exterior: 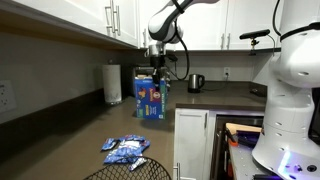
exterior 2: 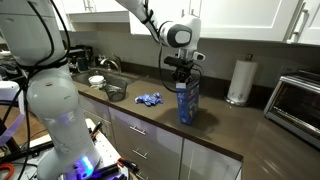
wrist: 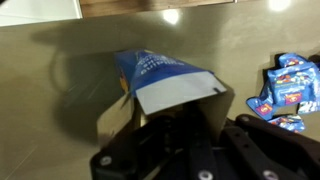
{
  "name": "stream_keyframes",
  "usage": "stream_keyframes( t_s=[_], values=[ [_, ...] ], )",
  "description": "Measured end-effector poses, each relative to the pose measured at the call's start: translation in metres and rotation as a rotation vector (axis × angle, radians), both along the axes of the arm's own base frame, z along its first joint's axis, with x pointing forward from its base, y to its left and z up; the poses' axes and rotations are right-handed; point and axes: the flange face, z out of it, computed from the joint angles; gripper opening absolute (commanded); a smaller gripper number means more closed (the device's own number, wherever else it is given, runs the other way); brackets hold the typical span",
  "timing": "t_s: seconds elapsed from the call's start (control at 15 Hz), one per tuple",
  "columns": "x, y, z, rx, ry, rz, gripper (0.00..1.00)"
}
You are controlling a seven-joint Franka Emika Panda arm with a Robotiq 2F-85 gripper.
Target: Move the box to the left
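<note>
The box [exterior: 152, 99] is a tall blue cardboard box with red-yellow graphics, standing upright on the dark countertop [exterior: 70, 140]. It also shows in an exterior view [exterior 2: 187, 104]. My gripper [exterior: 155, 68] comes down from above onto the box's top, also seen in an exterior view [exterior 2: 181, 74]. In the wrist view the box's open top with its pale flap [wrist: 170, 85] runs between my dark fingers [wrist: 205, 140], which look closed on the flap.
A paper-towel roll [exterior: 113, 83] stands beside the box by the wall. Small blue-and-white packets [exterior: 127, 150] lie on the counter nearer the sink [exterior 2: 108, 90]. A kettle [exterior: 196, 83] and a toaster oven [exterior 2: 296, 100] stand farther off. Cabinets hang overhead.
</note>
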Motion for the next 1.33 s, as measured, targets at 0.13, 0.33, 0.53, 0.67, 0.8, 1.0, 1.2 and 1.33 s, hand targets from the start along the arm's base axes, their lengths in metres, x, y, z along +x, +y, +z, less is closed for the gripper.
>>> stream_keyframes(
  t_s=[0.13, 0.33, 0.53, 0.67, 0.8, 1.0, 1.2, 1.33],
  values=[
    [-0.012, 0.006, 0.000, 0.006, 0.005, 0.013, 0.00],
    [-0.027, 0.019, 0.000, 0.013, 0.011, 0.033, 0.00],
    [-0.037, 0.034, 0.001, 0.017, 0.012, 0.060, 0.00],
    [-0.040, 0.046, 0.002, 0.017, 0.012, 0.082, 0.00],
    [-0.040, 0.057, 0.003, 0.016, 0.011, 0.105, 0.00],
    [-0.039, 0.069, 0.003, 0.015, 0.010, 0.132, 0.00],
    [-0.037, 0.076, 0.004, 0.015, 0.008, 0.146, 0.00],
    [-0.037, 0.079, 0.005, 0.015, 0.006, 0.151, 0.00]
  ],
)
